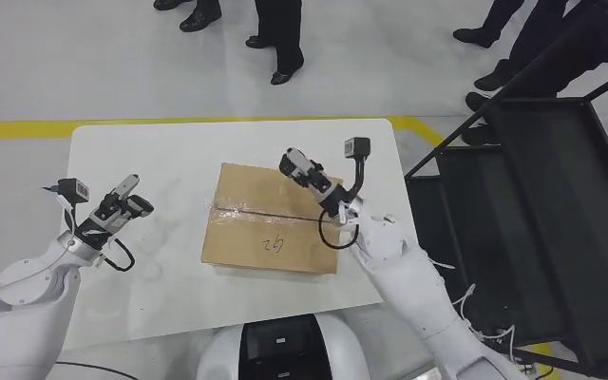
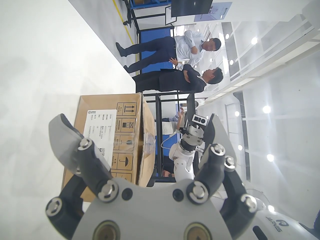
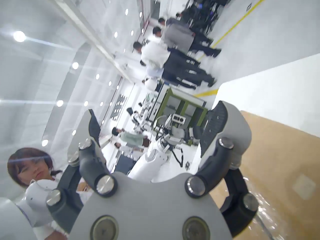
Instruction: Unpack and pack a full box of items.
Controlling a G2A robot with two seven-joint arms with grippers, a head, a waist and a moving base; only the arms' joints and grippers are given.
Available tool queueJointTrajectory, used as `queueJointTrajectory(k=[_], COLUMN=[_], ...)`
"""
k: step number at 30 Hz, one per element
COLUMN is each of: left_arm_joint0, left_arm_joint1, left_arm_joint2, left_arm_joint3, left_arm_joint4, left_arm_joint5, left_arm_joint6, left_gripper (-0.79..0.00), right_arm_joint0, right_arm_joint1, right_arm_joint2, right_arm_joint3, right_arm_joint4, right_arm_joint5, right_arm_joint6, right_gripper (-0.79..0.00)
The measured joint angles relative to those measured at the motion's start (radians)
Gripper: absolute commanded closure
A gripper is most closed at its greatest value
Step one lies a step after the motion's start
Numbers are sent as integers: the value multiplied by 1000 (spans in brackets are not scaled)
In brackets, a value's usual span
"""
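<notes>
The middle of the table point(image 1: 142, 152) is being occupied by the closed cardboard box point(image 1: 271, 223), its top seam being held shut by clear tape. Bare tabletop is being left open on the box's left and along the far edge. The left gripper point(image 1: 136, 192) is being held there, jaws apart. Room above the box's far right corner is being taken by the right gripper point(image 1: 289, 160), jaws spread. The table's right side is being hemmed by a black rack point(image 1: 513, 190).

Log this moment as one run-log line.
box: closed, taped, on table | left jaws: open, over table beside box | right jaws: open, above box
</notes>
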Motion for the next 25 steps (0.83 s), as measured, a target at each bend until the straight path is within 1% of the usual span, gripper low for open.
queueJointTrajectory(k=[4, 7, 10, 13, 25], left_arm_joint0=[0, 0, 0, 0, 0], left_arm_joint1=[0, 0, 0, 0, 0], left_arm_joint2=[0, 0, 0, 0, 0], left_arm_joint3=[0, 0, 0, 0, 0], left_arm_joint4=[0, 0, 0, 0, 0], left_arm_joint5=[0, 0, 0, 0, 0], left_arm_joint6=[0, 0, 0, 0, 0], left_gripper=[-785, -785, -785, -785, -785], right_arm_joint0=[-113, -160, -185, -194, -194], right_arm_joint1=[9, 11, 11, 9, 9], right_arm_joint2=[84, 117, 133, 134, 133], right_arm_joint3=[-90, -127, -146, -149, -148], right_arm_joint4=[4, 3, 1, 0, -1], right_arm_joint5=[27, 46, 58, 55, 54], right_arm_joint6=[-108, -151, -189, -216, -216], right_gripper=[-785, -785, -785, -785, -784])
